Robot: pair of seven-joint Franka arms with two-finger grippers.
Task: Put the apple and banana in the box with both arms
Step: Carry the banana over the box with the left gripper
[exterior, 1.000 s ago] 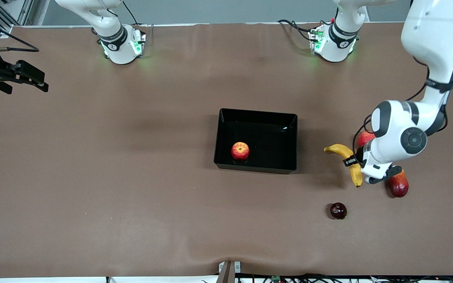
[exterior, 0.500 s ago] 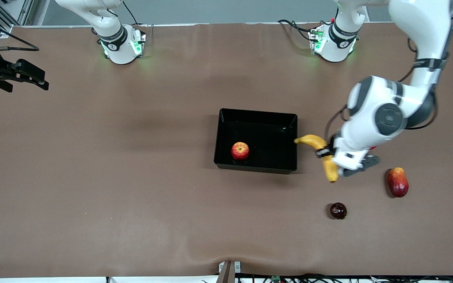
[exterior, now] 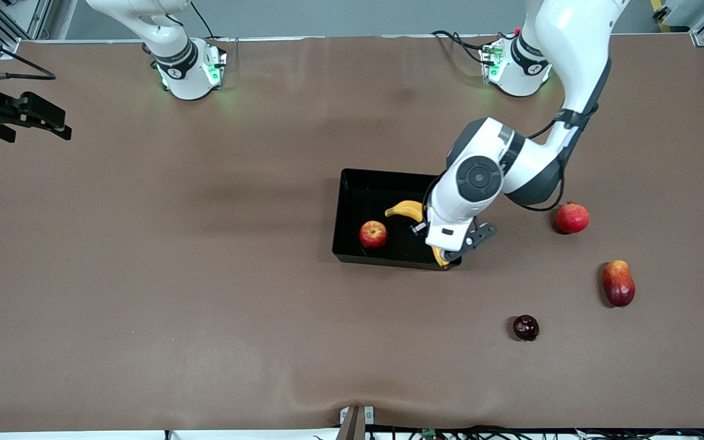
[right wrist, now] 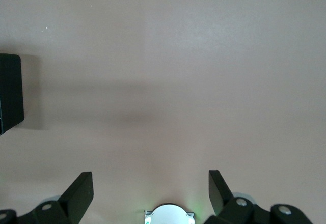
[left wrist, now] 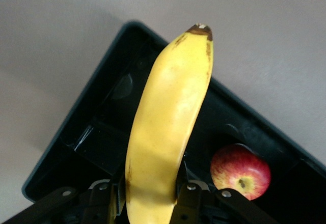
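left gripper (exterior: 436,239) clamped on banana (exterior: 407,209), held over box (exterior: 352,178) | box floor directly beneath, apple (exterior: 373,234) beside | right gripper (exterior: 37,116) parked wide-jawed

Apple (exterior: 373,234): small, round, red with yellowish streaks, stem dimple visible; rests on the floor of the box (exterior: 352,183), toward the wall nearest the front camera. Banana (exterior: 407,209): long, curved, plain yellow, dark brown tip; held in the air over the box, its free end toward 10 o'clock in the front view, above and beside the apple. Box: shallow, rectangular, glossy black, low walls; sits mid-table.
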